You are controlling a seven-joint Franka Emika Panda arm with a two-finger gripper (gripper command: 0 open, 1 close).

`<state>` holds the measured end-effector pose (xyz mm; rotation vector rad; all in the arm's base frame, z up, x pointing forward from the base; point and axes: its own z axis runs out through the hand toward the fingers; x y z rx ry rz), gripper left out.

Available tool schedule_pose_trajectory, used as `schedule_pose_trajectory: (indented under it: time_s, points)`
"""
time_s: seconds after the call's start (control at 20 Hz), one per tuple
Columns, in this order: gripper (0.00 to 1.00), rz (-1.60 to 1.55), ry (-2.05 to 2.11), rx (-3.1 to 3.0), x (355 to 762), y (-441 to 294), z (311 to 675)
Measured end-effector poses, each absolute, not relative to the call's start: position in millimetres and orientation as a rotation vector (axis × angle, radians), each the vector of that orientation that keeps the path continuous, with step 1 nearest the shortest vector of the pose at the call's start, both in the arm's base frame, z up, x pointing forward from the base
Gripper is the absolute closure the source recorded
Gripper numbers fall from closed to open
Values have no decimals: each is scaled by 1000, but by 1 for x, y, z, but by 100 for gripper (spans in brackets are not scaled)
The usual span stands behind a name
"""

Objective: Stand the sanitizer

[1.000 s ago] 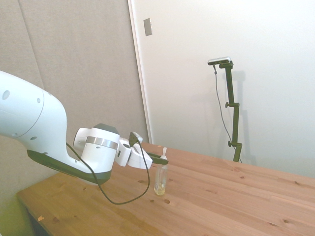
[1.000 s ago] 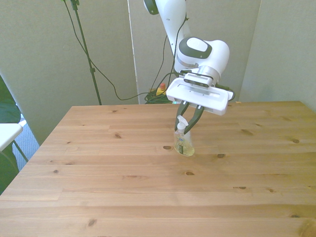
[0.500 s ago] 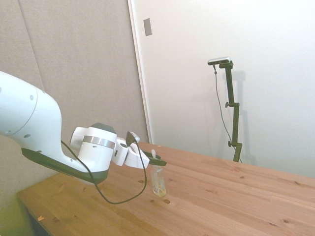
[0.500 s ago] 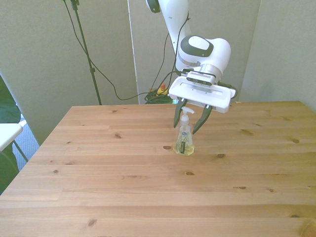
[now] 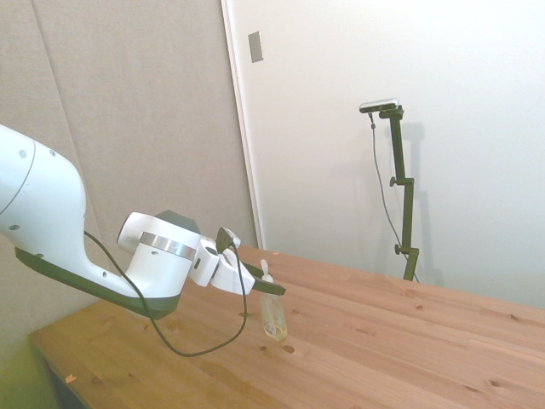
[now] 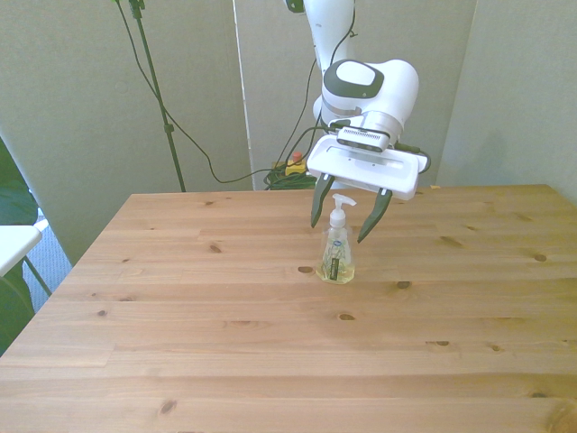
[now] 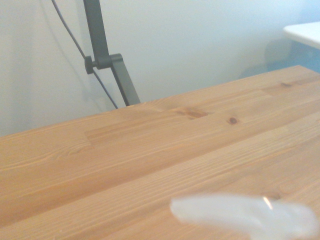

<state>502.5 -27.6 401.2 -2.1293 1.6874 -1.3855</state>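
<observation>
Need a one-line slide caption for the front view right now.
Sanitizer stands upright on the wooden table, open end effector straddling its pump top without touching.

Small clear plastic bottle (image 6: pixel 336 257): pale yellow liquid, white pump, pale label. Two-finger gripper (image 6: pixel 346 209): white body, dark fingers. Knotty light-brown wooden table (image 6: pixel 270 361).

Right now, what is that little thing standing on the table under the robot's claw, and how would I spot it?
Look at the wooden table and find the white robot arm's end effector hanging open over its middle. Between the fingers stands a small clear bottle with yellowish liquid at its base, a pale label and a white pump top. It is the only object on the tabletop.
</observation>
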Motion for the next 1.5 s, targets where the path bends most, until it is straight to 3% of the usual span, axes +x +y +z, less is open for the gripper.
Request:
schedule_pose_trajectory:
  time_s: [1.0, 1.5]
  points:
    - [0, -788, 1558, -2498, 485, -18, 423]
    - [0, -386, 1338, -2789, 425, -10, 431]
